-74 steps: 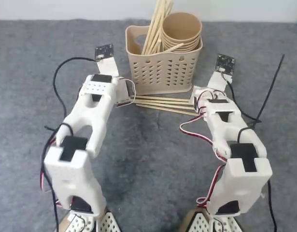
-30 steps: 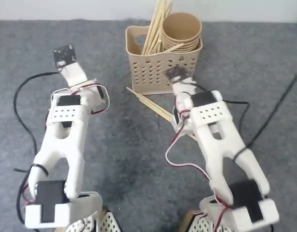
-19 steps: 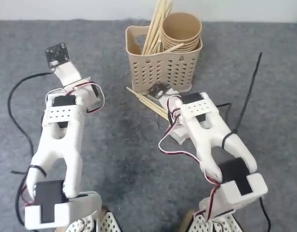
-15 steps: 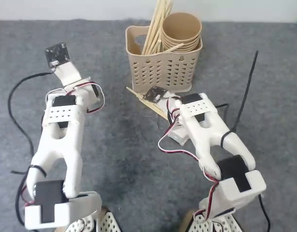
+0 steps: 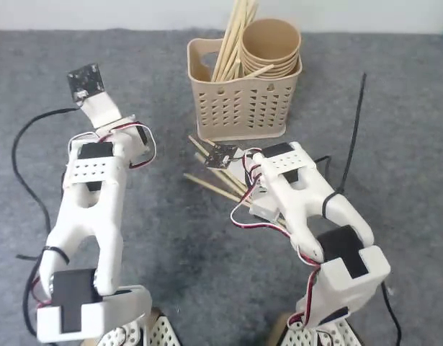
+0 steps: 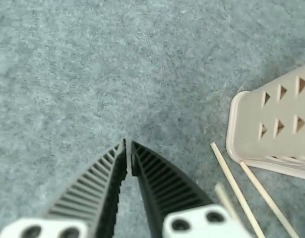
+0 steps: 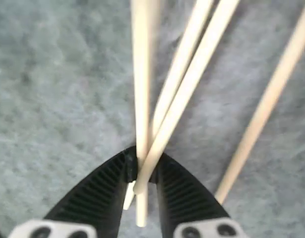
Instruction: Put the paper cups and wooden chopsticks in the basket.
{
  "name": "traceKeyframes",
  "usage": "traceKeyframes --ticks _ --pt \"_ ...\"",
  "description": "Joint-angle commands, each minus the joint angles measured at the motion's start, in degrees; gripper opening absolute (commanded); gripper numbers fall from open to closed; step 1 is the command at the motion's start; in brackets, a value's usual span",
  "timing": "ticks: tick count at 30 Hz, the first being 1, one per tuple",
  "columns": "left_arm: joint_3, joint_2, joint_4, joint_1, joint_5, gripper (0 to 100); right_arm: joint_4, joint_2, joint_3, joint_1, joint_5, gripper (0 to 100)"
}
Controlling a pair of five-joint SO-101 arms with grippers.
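Your right end effector (image 7: 142, 171) is clamped on several chopsticks (image 7: 188, 82) near their ends, beside the basket (image 5: 239, 108), so lift slowly, keep them bunched and tip them upright over the rim.

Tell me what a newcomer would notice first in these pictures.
The beige basket at the far middle of the grey mat stands out, with a stack of paper cups and a sheaf of upright chopsticks in it. Just in front of it, the right gripper has its fingers shut on a few wooden chopsticks, with a loose chopstick beside them. The left gripper hangs shut over bare mat to the basket's left.
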Motion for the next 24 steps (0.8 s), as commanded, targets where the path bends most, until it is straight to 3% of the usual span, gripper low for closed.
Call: traceKeyframes --ticks 1,13,24 --pt "-0.3 -2.5 -1.4 0.0 -0.7 2 3.7 -2.2 0.2 -1.5 0.9 0.8" --pt "-0.3 -2.5 -3.0 -1.7 -0.4 2 12.0 -29.2 0.2 -7.3 0.7 0.8" --pt "-0.3 -2.8 -4.6 -3.4 -0.3 2 13.9 -49.0 -0.2 -0.7 1.0 0.8"
